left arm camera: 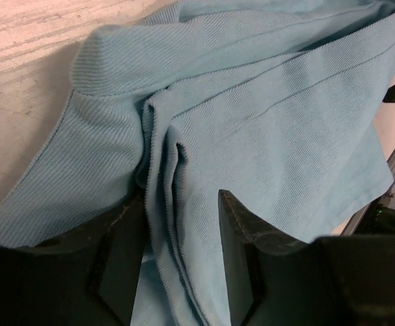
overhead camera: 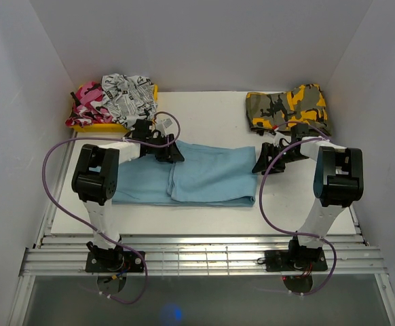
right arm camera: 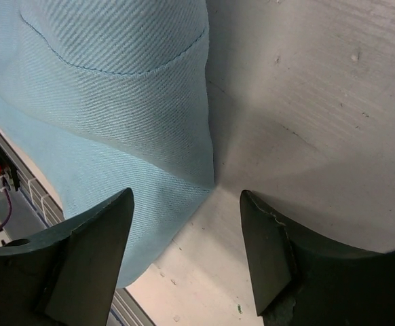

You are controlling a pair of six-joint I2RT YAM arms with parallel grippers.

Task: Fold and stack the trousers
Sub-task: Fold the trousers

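Note:
The light-blue trousers [overhead camera: 211,173] lie folded into a flat band across the middle of the white table [overhead camera: 211,112]. My left gripper [overhead camera: 167,151] is at the band's back edge, near its middle. In the left wrist view it [left arm camera: 180,195] is open, its jaws either side of a bunched ridge of the cloth [left arm camera: 265,115]. My right gripper [overhead camera: 269,161] is at the band's right end. In the right wrist view it [right arm camera: 185,193] is open, low over the table, with a corner of the cloth [right arm camera: 102,88] by its left finger [right arm camera: 96,251] and bare table under the right finger.
A yellow bin [overhead camera: 102,127] at the back left holds a pink camouflage garment and a black-and-white printed one. A folded yellow-grey camouflage garment [overhead camera: 289,105] lies at the back right. White walls enclose three sides. A slatted metal rail [overhead camera: 197,255] runs along the front edge.

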